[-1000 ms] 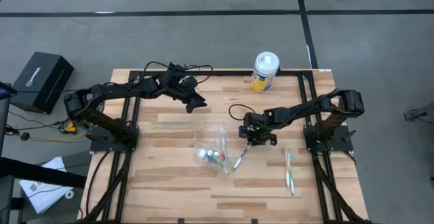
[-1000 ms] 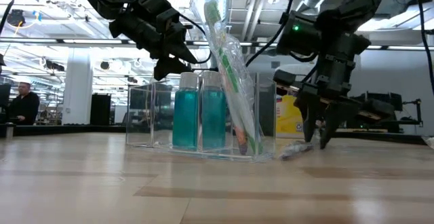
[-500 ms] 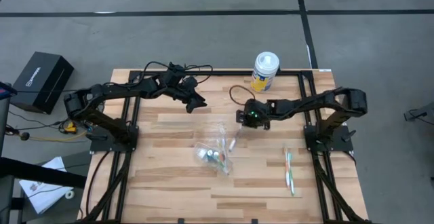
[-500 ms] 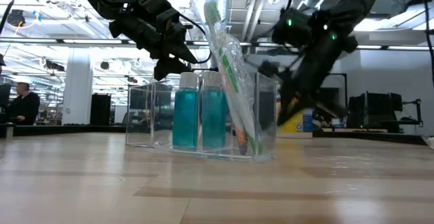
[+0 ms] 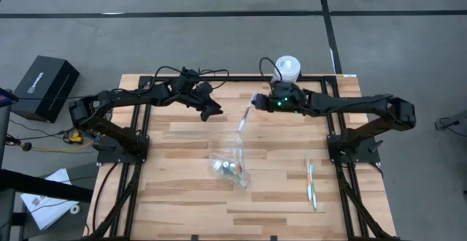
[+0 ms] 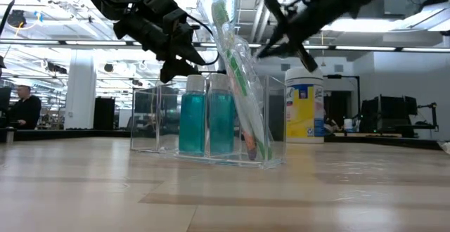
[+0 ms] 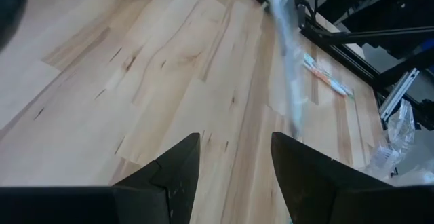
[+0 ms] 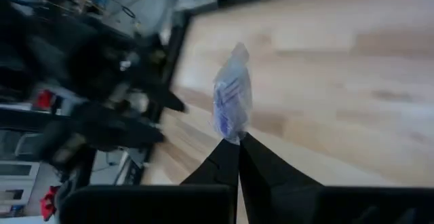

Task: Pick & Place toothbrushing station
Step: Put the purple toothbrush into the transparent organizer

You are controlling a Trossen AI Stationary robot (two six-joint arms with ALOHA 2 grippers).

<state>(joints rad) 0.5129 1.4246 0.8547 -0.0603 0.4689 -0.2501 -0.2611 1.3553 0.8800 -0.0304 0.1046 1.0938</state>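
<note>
right pincer point(image 5: 255, 100) now raised, stretched toward table's far edge, clamping wrapped toothbrush point(image 5: 245, 117)

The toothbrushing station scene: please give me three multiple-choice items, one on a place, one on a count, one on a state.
1. Where is the white-capped canister?
A. Table's far edge
B. Inside the clear organizer
C. On the floor

2. How many teal bottles stand in the clear organizer?
A. One
B. Two
C. Four

3. What is the right gripper doing?
A. Open, empty
B. Resting on the table
C. Shut on a bagged toothbrush

Answers: 1 A, the high view shows it by the far edge. 2 B, the low view shows two. 3 C, the right wrist view shows the package pinched.
</note>
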